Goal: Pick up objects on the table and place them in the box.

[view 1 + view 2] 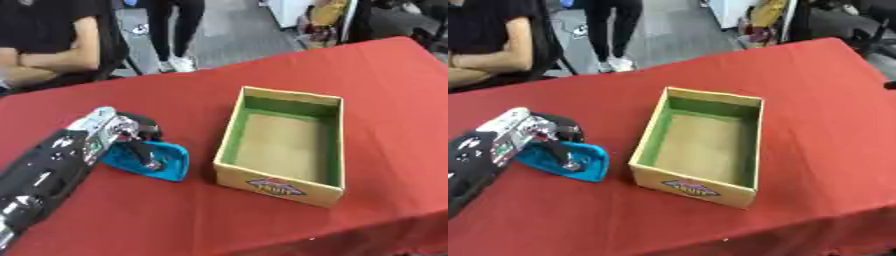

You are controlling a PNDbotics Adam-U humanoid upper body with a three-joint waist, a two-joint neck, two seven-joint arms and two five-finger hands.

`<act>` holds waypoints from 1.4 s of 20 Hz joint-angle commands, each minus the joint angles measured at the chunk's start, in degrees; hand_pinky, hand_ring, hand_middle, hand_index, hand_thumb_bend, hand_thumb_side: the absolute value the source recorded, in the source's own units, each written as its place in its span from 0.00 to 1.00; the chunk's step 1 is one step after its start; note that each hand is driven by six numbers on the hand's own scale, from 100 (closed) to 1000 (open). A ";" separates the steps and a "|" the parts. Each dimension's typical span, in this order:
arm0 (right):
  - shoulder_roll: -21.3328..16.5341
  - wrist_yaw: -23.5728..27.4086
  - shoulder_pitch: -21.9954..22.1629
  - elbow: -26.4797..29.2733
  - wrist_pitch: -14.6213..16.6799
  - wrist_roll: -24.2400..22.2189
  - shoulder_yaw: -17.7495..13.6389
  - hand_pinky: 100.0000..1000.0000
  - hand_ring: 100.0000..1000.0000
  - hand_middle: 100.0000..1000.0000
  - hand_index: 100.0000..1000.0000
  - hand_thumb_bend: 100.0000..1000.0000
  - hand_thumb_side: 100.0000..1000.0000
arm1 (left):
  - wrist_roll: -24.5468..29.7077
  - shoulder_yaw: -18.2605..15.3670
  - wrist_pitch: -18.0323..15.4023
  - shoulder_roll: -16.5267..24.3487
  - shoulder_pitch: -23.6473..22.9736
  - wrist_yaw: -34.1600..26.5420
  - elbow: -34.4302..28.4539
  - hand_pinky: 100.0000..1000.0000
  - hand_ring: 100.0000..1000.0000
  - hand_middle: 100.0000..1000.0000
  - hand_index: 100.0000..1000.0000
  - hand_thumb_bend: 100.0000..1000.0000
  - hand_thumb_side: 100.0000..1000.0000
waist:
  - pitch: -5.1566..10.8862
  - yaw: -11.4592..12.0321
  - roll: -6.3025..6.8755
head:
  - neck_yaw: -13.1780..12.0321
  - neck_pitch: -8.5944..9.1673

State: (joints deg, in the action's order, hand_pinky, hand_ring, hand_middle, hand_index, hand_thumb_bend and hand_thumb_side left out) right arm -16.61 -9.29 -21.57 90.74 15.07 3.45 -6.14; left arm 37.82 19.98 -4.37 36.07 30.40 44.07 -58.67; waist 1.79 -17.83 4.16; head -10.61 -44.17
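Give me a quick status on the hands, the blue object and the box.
Left hand curled on the blue object, still on the table. Right hand out of view. Box empty, path to it unobstructed.

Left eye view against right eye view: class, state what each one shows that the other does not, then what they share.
Only the left eye view shows the left arm running down to the bottom edge. Only the right eye view shows a small dark shape at its right edge, too small to identify. Both show the left hand curled over the blue object on the red table, beside the yellow box, whose green-walled inside looks empty.
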 commanded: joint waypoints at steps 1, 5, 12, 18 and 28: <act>-0.58 0.03 -1.06 1.34 -0.04 -0.17 0.03 0.56 0.79 0.81 1.00 0.40 0.96 | -1.14 -1.01 0.19 0.70 1.32 0.76 0.23 0.57 0.14 0.25 0.33 0.13 0.33 | 0.41 -0.02 -0.31 | -0.46 0.05; -0.59 0.04 -1.08 1.31 -0.04 -0.19 0.03 0.56 0.78 0.81 1.00 0.40 0.96 | -1.56 -1.20 0.38 0.65 1.33 0.90 0.69 0.49 0.05 0.14 0.19 0.00 0.34 | 0.39 -0.02 -0.32 | -0.41 0.05; -0.61 0.00 -1.08 1.34 -0.06 -0.11 -0.02 0.56 0.78 0.81 1.00 0.40 0.96 | -1.60 -1.25 1.61 0.75 1.40 -0.29 1.00 0.38 0.00 0.00 0.07 0.00 0.45 | 0.43 -0.03 -0.33 | -0.47 0.05; -0.63 -0.01 -1.05 1.34 -0.06 -0.08 -0.04 0.56 0.78 0.81 1.00 0.40 0.96 | -0.80 -1.16 2.35 1.00 1.45 -0.62 0.58 0.30 0.00 0.00 0.05 0.00 0.45 | 0.46 -0.05 -0.32 | -0.39 0.05; -0.62 -0.03 -0.97 1.38 -0.07 0.02 -0.13 0.56 0.78 0.81 1.00 0.40 0.96 | -0.54 -1.19 2.58 1.56 1.81 -0.62 -0.10 0.28 0.00 0.00 0.04 0.00 0.45 | 0.56 -0.07 -0.30 | -0.24 0.05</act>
State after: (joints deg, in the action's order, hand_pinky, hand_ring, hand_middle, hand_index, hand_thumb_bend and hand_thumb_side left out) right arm -16.61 -9.29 -21.58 90.74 15.06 3.46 -6.15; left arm 37.34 19.40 -1.95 35.66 30.86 43.63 -57.72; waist 1.77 -17.84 4.15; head -10.61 -44.17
